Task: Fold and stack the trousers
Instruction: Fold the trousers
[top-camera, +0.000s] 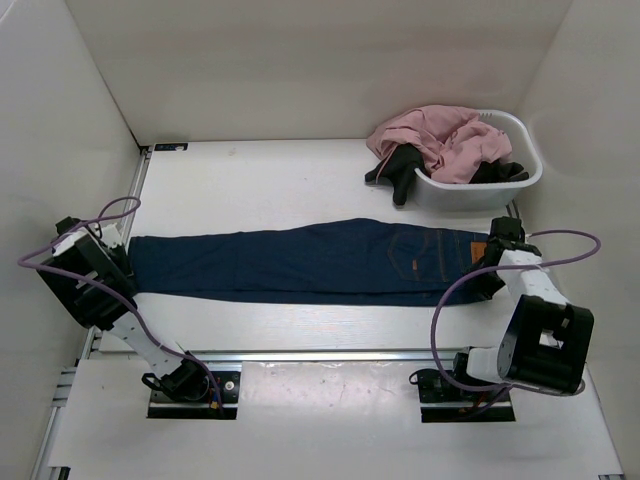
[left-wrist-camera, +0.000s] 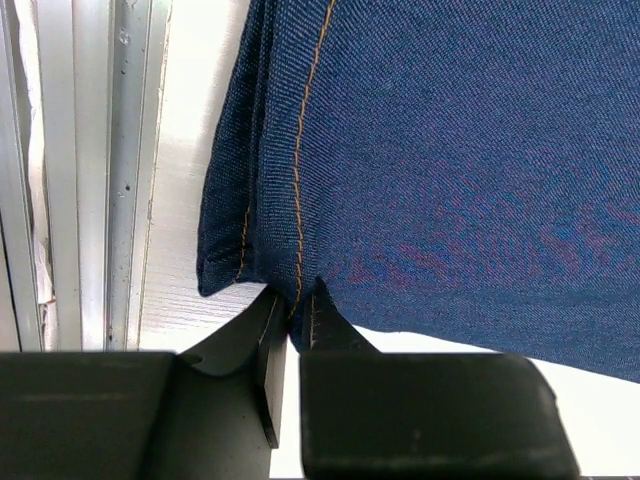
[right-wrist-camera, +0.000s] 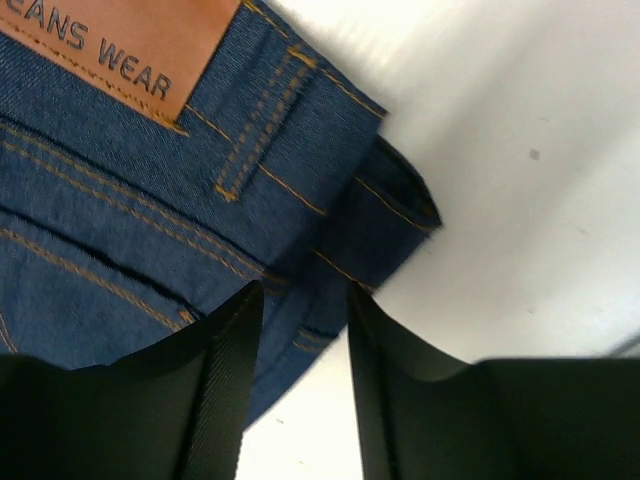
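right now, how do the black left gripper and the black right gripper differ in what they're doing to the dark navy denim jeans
The left gripper is at the leg hem of the jeans; the right gripper is at the waistband. The left gripper's jaws are pinched shut on denim; the right gripper's stand apart over the waistband's edge. Both are black and down at the jeans' ends.

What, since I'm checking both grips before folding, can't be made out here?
Left claw: in the top view, hidden under its own arm.
Right claw: right wrist view leaves unclear whether it touches the trousers; fingers straddle their edge.
Leather patch: lettering cut off by that view's top left corner.
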